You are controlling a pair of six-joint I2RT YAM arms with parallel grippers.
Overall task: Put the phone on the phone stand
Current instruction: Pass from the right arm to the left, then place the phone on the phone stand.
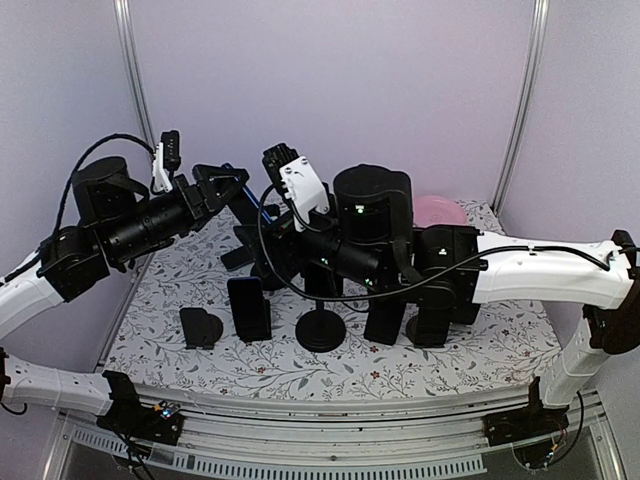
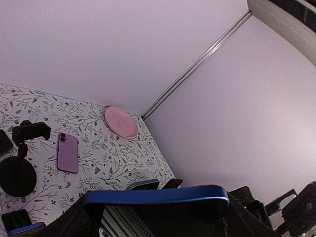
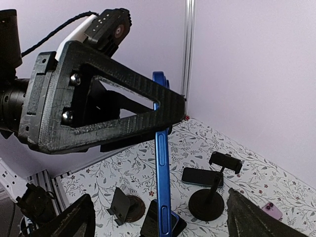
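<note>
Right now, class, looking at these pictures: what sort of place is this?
Probably a lab robot test cell: plain walls on a metal frame post, left arm and right arm bolted at a cloth-covered table, several phone stands set out.

The blue phone (image 3: 160, 148) is held in the air, thin edge showing, pinched in the left claw (image 2: 155, 210). The black round-footed phone stand (image 1: 320, 328) stands upright on the bench (image 1: 455, 352) below.

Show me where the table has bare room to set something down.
Free: the front strip of the table, between the round-base stand and the near edge; also the cloth between the purple phone and the pink plate. Crowded: the middle row, around that stand, under both arms.
</note>
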